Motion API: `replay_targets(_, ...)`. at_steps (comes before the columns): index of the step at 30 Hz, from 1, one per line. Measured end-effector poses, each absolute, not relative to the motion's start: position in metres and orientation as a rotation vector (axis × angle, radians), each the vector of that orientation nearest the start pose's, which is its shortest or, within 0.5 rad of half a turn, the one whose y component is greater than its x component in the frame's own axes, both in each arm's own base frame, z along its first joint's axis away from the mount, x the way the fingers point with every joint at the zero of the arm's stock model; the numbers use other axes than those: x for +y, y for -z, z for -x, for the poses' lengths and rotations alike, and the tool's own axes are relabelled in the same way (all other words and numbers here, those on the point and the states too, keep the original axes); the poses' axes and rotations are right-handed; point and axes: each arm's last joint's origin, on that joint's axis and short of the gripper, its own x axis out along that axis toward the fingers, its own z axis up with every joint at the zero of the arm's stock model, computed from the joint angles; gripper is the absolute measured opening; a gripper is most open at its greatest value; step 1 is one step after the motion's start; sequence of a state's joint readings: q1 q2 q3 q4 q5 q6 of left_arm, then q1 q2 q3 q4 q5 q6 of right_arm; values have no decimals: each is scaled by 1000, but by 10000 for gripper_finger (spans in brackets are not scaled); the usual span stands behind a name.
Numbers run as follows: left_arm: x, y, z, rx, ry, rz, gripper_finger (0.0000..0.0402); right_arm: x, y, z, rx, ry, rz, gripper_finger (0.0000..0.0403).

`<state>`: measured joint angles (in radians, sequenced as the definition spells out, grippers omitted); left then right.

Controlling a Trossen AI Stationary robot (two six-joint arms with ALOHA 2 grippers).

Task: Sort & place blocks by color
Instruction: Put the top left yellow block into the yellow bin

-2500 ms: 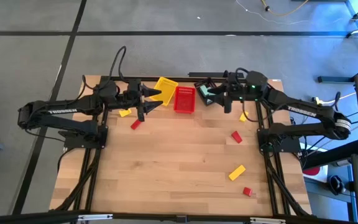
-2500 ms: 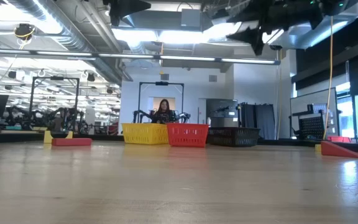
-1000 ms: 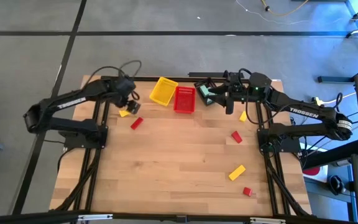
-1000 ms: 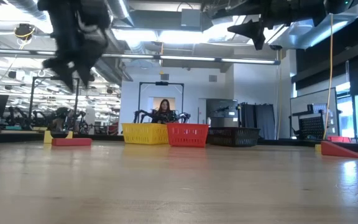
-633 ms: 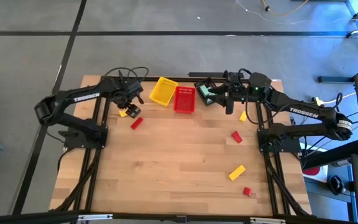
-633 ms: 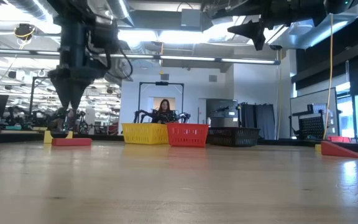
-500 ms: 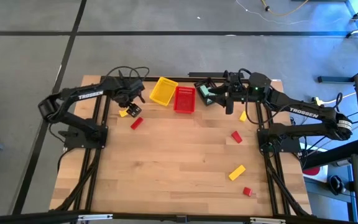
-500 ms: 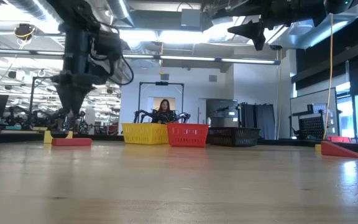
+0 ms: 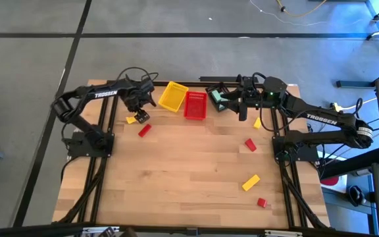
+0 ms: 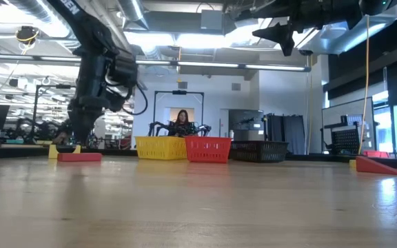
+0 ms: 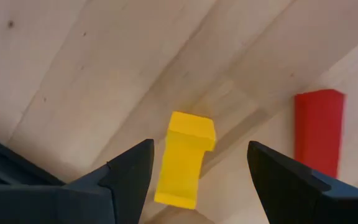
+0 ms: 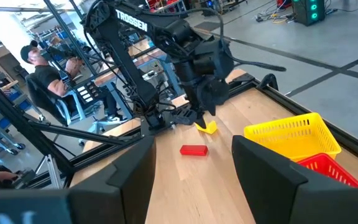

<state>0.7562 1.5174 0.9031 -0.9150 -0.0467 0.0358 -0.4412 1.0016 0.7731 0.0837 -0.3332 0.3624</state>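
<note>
A yellow block (image 11: 184,160) lies flat on the wood near the table's far left, with a red bar (image 11: 317,130) beside it. My left gripper (image 11: 197,149) points down over the yellow block (image 9: 131,119), open, one finger on each side and clear of it. In the low view the left gripper (image 10: 62,141) hangs just above the table. My right gripper (image 9: 242,110) waits open, high above the far right, by the black basket (image 9: 219,95). More red and yellow blocks (image 9: 250,144) lie on the right half.
The yellow basket (image 9: 173,96) and the red basket (image 9: 195,105) stand at the far middle edge, with something teal in the black one. A red bar (image 9: 144,130) lies near the left gripper. A yellow bar (image 9: 251,182) and a small red cube (image 9: 261,203) lie near right.
My left gripper has come down from high above the table toward the yellow block at the far left, turning to point down, and now straddles it just above the wood. The left arm's elbow has swung toward the far edge. No block has moved.
</note>
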Motion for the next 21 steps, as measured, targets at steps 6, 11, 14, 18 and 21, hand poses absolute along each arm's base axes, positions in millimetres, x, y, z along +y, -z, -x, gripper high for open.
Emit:
replay_targets(6,174,-166,-179,1517,-580,532,251,-87,-315,-207,113,131,-416,212)
replay_targets(11,169,-151,-174,1570,-542,527,251,-87,-315,-207,113,131,-415,212)
replay_targets(14,166,-141,-171,1568,-542,526,251,-87,-315,-207,113,131,-415,212)
replay_targets(18,164,-136,-169,1547,-547,519,251,-87,-315,-207,113,131,-416,212)
replay_targets(21,164,-134,-169,1538,-546,511,251,-87,-315,-207,112,131,-418,212)
